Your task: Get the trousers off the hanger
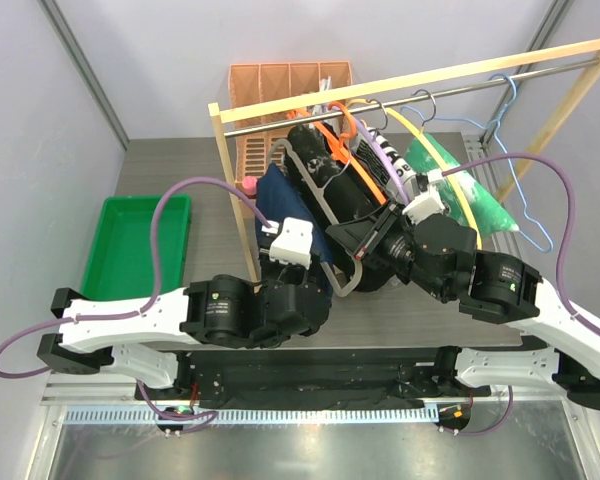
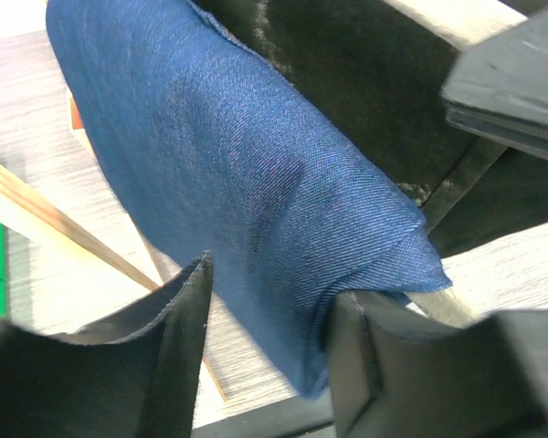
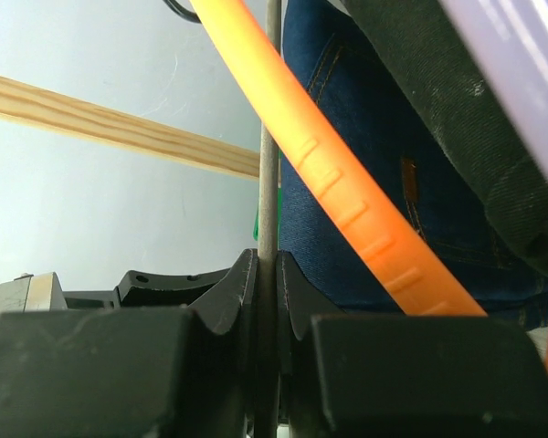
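Note:
The navy blue trousers [image 1: 278, 190] [image 2: 247, 173] hang in a thick fold at the rack's left end. My left gripper [image 2: 274, 283] is open around the fold's lower corner. The cloth touches the right finger [image 2: 384, 365], and bare table shows between it and the left finger [image 2: 164, 338]. My right gripper [image 1: 368, 250] [image 3: 267, 274] is shut on the thin grey bar of a hanger [image 3: 268, 137] [image 1: 325, 215]. Beside that bar run an orange hanger [image 3: 347, 201], navy denim [image 3: 384, 164] and a dark cloth with pale specks [image 3: 438, 100]. Black cloth [image 1: 360, 195] bunches between the arms.
A wooden rack [image 1: 400, 80] with a metal rod carries yellow [image 1: 455, 185] and blue wire hangers [image 1: 515, 140] and a green garment [image 1: 475, 195]. A green tray [image 1: 135, 245] lies at the left. An orange-brown crate [image 1: 290, 80] stands behind the rack.

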Controlling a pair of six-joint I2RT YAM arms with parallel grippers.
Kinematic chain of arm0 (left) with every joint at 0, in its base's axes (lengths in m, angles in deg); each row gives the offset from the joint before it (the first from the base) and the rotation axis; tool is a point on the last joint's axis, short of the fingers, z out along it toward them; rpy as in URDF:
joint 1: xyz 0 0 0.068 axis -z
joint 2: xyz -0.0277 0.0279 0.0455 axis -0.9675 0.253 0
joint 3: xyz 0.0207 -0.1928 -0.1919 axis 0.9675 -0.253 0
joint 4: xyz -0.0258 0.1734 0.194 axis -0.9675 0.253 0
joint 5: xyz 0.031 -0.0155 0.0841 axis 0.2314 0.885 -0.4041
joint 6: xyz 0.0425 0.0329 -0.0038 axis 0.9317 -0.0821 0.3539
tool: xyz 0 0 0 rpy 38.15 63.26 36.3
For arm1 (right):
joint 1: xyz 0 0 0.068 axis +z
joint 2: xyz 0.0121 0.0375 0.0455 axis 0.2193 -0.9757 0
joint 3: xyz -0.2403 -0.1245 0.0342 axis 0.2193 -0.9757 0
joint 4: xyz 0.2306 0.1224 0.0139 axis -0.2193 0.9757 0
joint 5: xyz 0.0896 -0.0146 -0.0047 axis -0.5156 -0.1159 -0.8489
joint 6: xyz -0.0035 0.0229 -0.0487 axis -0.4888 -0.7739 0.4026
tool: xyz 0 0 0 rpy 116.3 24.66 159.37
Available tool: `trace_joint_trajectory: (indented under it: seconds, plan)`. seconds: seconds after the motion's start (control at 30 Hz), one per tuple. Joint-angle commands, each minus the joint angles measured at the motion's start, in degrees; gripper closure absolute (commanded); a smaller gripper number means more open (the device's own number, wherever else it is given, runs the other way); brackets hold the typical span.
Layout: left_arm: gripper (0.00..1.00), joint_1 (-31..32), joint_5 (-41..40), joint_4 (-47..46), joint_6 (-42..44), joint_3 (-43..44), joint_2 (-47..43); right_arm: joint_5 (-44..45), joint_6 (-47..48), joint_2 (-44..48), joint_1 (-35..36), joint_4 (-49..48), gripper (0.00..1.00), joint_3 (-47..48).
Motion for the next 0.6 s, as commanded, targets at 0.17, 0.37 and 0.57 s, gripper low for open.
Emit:
trace_joint_trajectory:
  seconds: [0.17,0.37,0.57]
  plan:
    - [0.62,-1.4,-3.5,0.4,-1.7,-1.6,-3.6,0.5,-2.2,1.4,0.5,-6.6,0.99,0.1]
    - [0.49,-1.4,-3.1,-1.2,0.4,-1.6,-3.8,0.4,-2.5,1.4,0.5,-7.0,0.99,-0.2]
    - [0.31,-1.4,-2.9,-2.8,1.9,-1.2,-2.8,0.1,-3.3,0.8,0.6,-7.4,0.99,-0.6]
